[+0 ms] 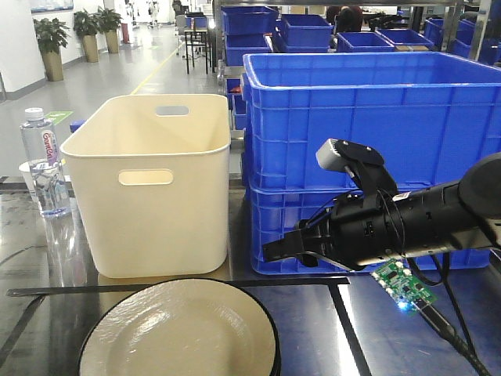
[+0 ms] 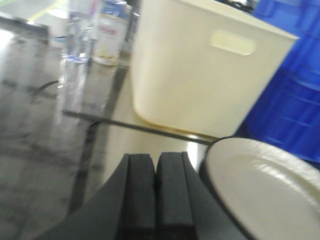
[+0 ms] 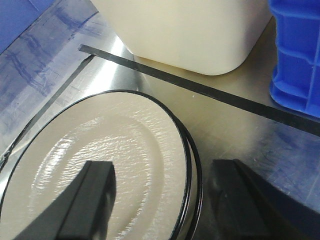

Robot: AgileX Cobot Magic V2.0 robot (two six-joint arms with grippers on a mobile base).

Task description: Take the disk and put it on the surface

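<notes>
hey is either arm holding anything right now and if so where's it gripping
Nothing is held. The right end effector is open, held well above the table with nothing between its fingers. The left end effector is shut on nothing.

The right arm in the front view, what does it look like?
The right arm is black and tubular, with a grey camera module on top, black cables, and an exposed green circuit board with a blue light. Its tool has black, wedge-shaped fingers.
</notes>
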